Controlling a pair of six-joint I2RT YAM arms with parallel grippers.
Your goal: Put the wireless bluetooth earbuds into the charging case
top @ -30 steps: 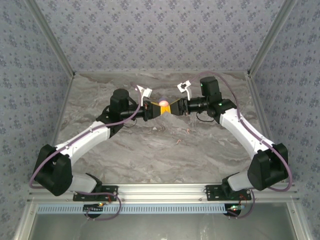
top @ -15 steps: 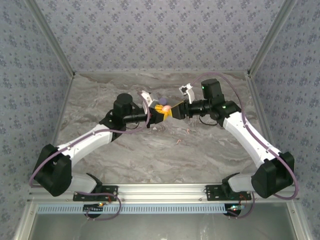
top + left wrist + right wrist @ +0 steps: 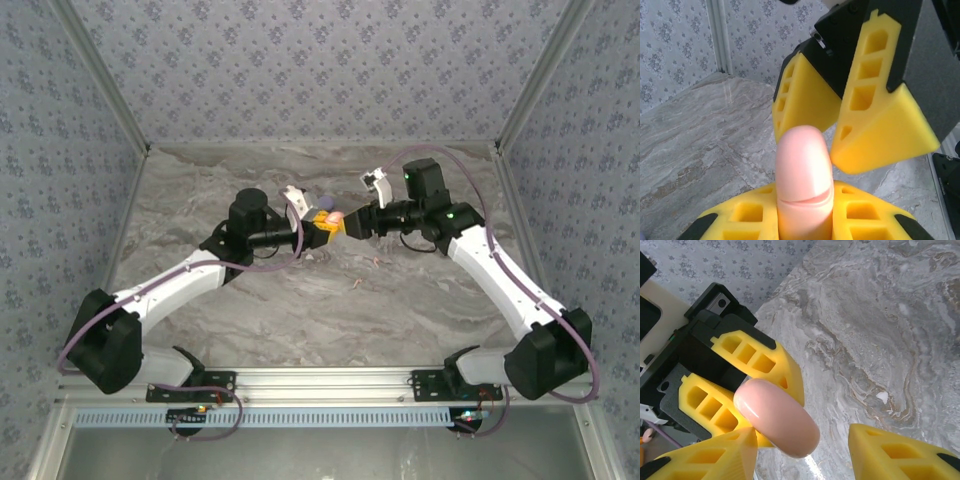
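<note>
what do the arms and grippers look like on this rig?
Left arm and right arm: white links, black joint housings, a purple cable looping along each. Green lights on the right arm. Left gripper and right gripper: black bodies, yellow wedge fingers with rectangular cut-outs.

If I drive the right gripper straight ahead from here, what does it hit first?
Most likely the pink charging case, clamped in the left gripper. It sits directly ahead of the open right gripper, off-centre in the gap between its fingers. How much depth remains is unclear.
</note>
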